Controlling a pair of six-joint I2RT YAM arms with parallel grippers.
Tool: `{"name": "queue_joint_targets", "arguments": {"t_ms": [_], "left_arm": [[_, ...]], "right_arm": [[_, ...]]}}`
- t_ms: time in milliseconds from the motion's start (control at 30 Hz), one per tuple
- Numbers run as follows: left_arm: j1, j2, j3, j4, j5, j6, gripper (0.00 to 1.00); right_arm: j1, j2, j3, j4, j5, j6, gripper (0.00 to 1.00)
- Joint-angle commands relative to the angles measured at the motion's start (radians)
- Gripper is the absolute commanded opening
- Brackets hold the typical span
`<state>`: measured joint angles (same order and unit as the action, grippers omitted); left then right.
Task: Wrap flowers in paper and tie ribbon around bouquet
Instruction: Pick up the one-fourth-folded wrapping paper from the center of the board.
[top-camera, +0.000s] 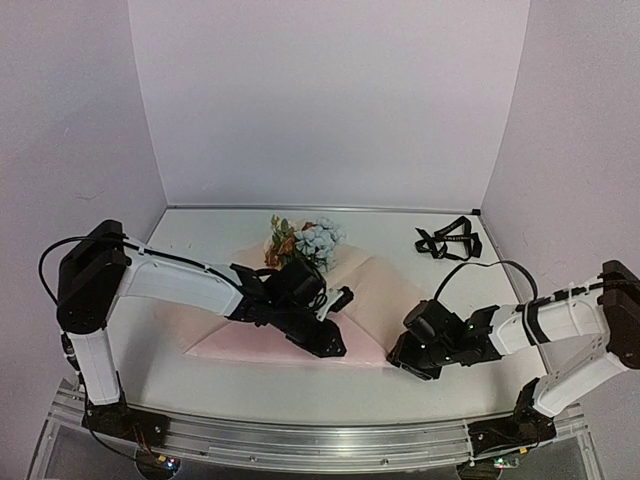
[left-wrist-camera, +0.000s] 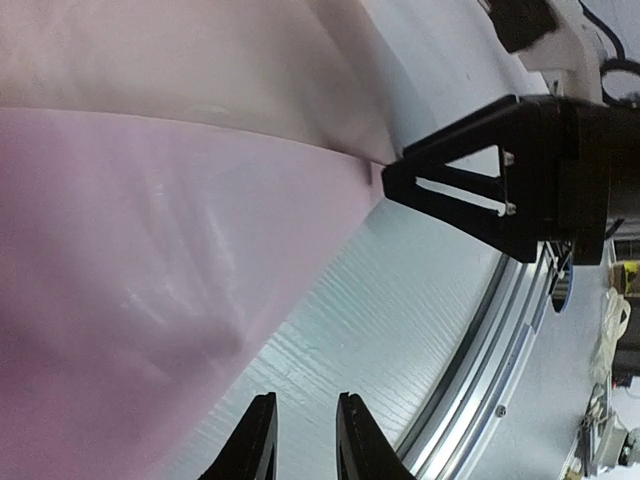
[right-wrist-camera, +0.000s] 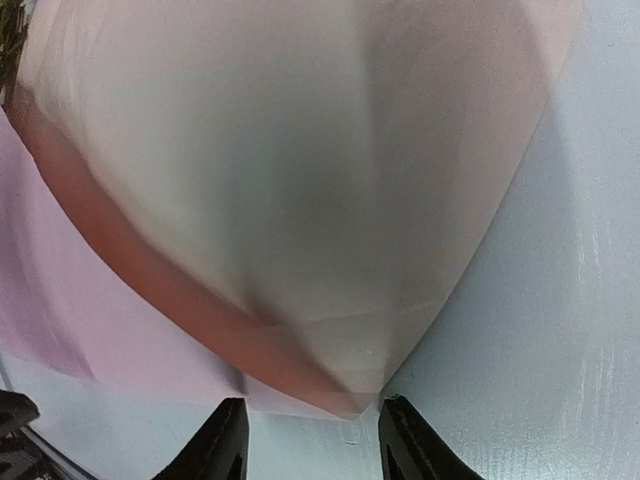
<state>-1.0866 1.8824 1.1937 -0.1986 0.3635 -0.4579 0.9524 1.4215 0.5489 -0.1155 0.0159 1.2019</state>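
Hovering with the left gripper (left-wrist-camera: 305, 402) over the white table (top-camera: 250, 385) at the near edge of the pink paper (top-camera: 372, 292), jaws a narrow slit and empty. Sitting with the right gripper (right-wrist-camera: 312, 405) at the paper's near right corner, jaws moderately apart, corner tip just ahead, not pinched. Spotting the flowers (top-camera: 305, 242) at the paper's far end. Finding the ribbon (top-camera: 447, 240) heaped well beyond the paper's far right.

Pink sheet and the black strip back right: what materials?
Pink sheet: thin translucent paper or film, soft sheen; folded layers show through, crease is sharp. Black strip: probably fabric ribbon, lying in limp loops; finish too small to tell.
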Motion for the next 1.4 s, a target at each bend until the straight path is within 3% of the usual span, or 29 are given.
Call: {"name": "queue_joint_targets", "arguments": {"t_ms": [0, 533, 1200, 1367], "left_arm": [[-0.02, 0.055, 0.09, 0.031, 0.054, 0.092, 0.22], [-0.018, 0.213, 0.176, -0.018, 0.04, 0.158, 0.21], [-0.015, 0.217, 0.156, -0.002, 0.073, 0.154, 0.2], [-0.015, 0.219, 0.159, -0.004, 0.082, 0.159, 0.2]], "right_arm": [[0.005, -0.006, -0.055, -0.038, 0.026, 0.029, 0.44], [0.003, -0.007, -0.088, -0.027, -0.051, 0.008, 0.47], [0.003, 0.017, -0.05, -0.015, -0.008, 0.022, 0.45], [0.003, 0.046, -0.048, 0.02, 0.009, 0.034, 0.4]]}}
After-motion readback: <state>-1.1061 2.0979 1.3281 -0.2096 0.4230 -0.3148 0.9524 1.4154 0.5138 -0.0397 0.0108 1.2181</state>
